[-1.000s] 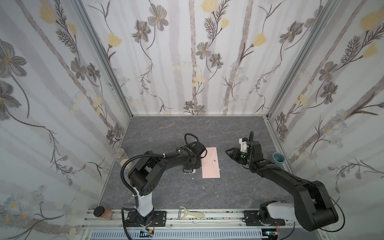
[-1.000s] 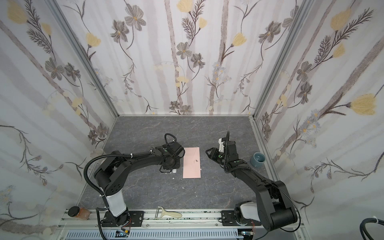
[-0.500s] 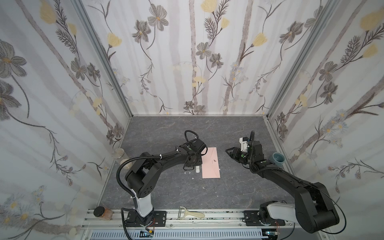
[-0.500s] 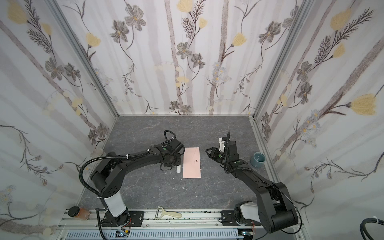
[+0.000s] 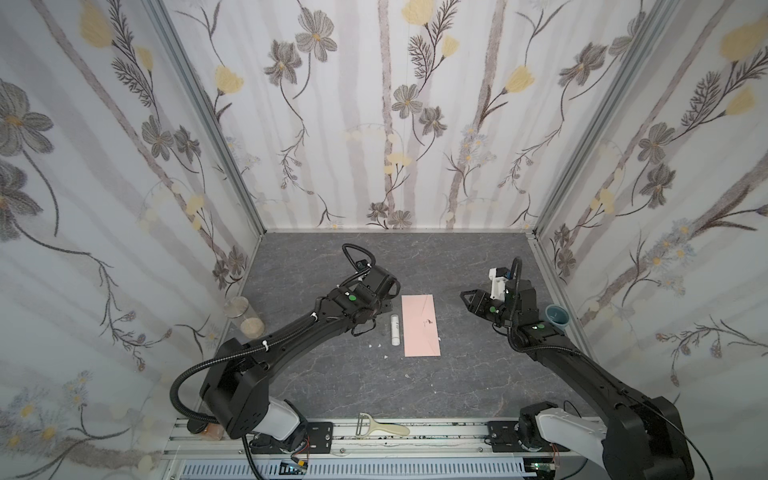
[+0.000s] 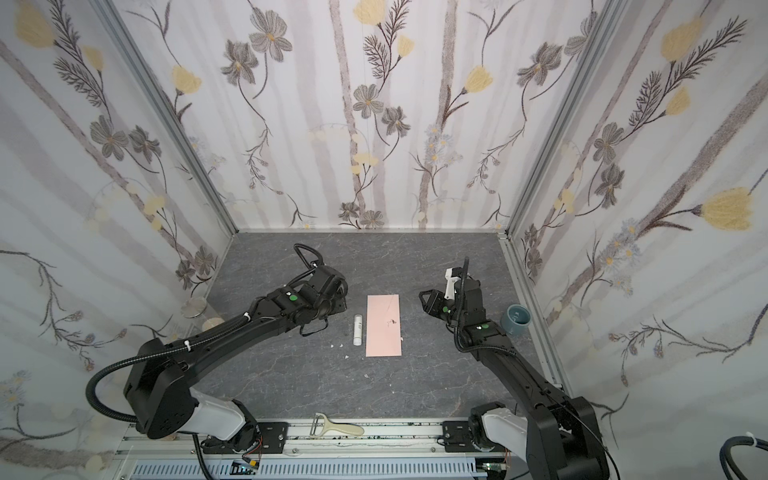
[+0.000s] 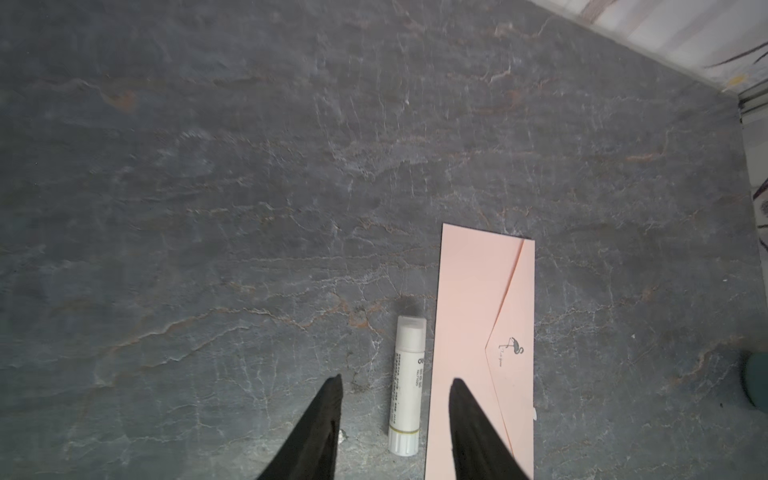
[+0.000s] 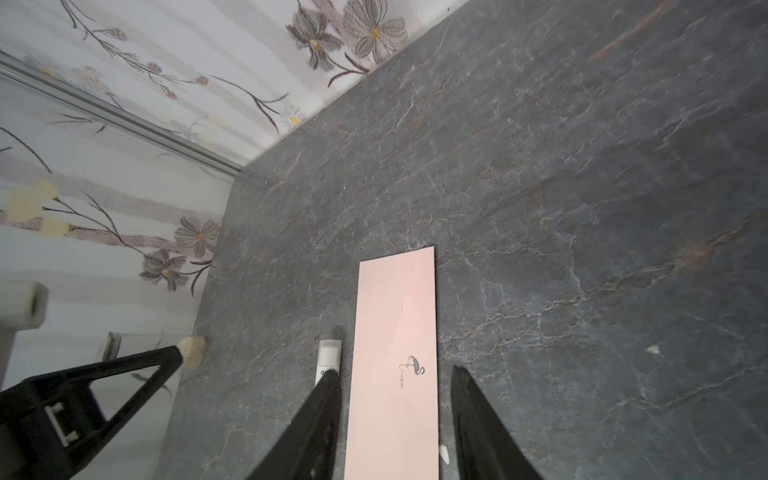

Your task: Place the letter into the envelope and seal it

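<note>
**Envelope flat at table centre, both grippers standing open**

We are finding the envelope (image 5: 420, 325) lying flat near the middle of the grey table (image 5: 415, 386). Its long axis is running 12 to 6 o'clock in both top views. Its triangular flap is lying folded down onto the body from the 3 o'clock long edge, the tip meeting a small dark flamingo print (image 7: 514, 345). Whether the flap is stuck down, and what is lying inside, we cannot tell.

At the envelope's 9 o'clock a white glue stick (image 5: 394, 329) is lying on the table, parallel to it and just beside its edge. We cannot tell whether the two are touching. A few small white scraps (image 5: 376, 345) are sitting at the envelope's 7 o'clock.

The left gripper (image 7: 395, 382) is hanging low at about 10 o'clock of the envelope. In its wrist view the fingers are standing apart and gripping nothing, with the glue stick lying on the table below the gap.

The right gripper (image 8: 395, 371) is hanging above the table at about 2 o'clock, apart from the envelope. Its jaws are parted and empty, and in its wrist view the envelope is showing on the table beyond them.

Further out, we are noting:
- a teal cup (image 5: 557, 316) at 3 o'clock by the right wall
- a clear jar (image 5: 243, 318) at 9 o'clock by the left wall
- a peeler (image 5: 382, 427) at 6 o'clock on the front rail
</note>
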You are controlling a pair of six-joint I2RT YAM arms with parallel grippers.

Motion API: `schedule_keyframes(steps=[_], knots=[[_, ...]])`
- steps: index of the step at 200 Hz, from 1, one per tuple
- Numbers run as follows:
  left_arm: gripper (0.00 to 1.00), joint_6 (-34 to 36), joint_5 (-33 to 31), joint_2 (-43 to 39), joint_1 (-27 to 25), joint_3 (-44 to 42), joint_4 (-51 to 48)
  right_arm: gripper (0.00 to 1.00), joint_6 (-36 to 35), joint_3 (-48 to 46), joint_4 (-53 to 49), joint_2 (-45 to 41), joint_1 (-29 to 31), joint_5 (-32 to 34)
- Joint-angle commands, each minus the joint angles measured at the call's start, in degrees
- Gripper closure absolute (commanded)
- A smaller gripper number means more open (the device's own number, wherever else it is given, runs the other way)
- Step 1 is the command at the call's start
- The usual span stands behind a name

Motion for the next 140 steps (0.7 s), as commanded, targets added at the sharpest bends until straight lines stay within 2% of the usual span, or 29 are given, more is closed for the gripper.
schedule_keyframes(steps=[1,14,21,36,53,64,91,114,124,140], knots=[[0.36,4.7,-8.2,-4.2,1.8,-1.4,5.4,0.54,-5.1,1.4,0.6,-2.1,-1.2,5.9],[0.09,7.2,-9.0,-7.1,3.6,-2.9,8.8,0.49,-6.9,2.4,1.0,-3.1,-2.2,7.2],[0.0,8.0,-9.4,-8.6,4.8,-3.7,10.6,0.44,-7.9,3.0,1.3,-3.8,-2.7,8.5],[0.0,9.8,-9.7,-11.8,7.8,-5.5,15.5,0.32,-10.5,4.1,1.7,-5.0,-3.6,13.4],[0.0,13.3,-7.2,-14.4,11.4,-8.5,23.3,0.19,-13.9,4.0,4.1,-6.4,-4.5,19.7],[0.0,16.4,-6.4,-15.0,13.1,-10.1,27.8,0.01,-17.0,3.0,7.0,-7.1,-5.0,22.9],[0.0,21.9,-8.3,-13.0,16.6,-10.3,31.4,0.0,-21.3,0.8,12.8,-7.1,-7.5,27.1],[0.0,25.6,-9.1,-10.0,19.6,-11.3,33.6,0.0,-24.9,-3.0,20.7,-6.4,-9.7,26.4],[0.0,28.6,-8.2,-8.5,20.7,-13.6,37.2,0.0,-26.6,-4.7,24.6,-5.9,-9.9,27.0],[0.0,32.4,-11.4,-8.7,21.0,-18.9,45.0,0.0,-29.0,-7.2,28.8,-4.7,-10.1,28.3]])
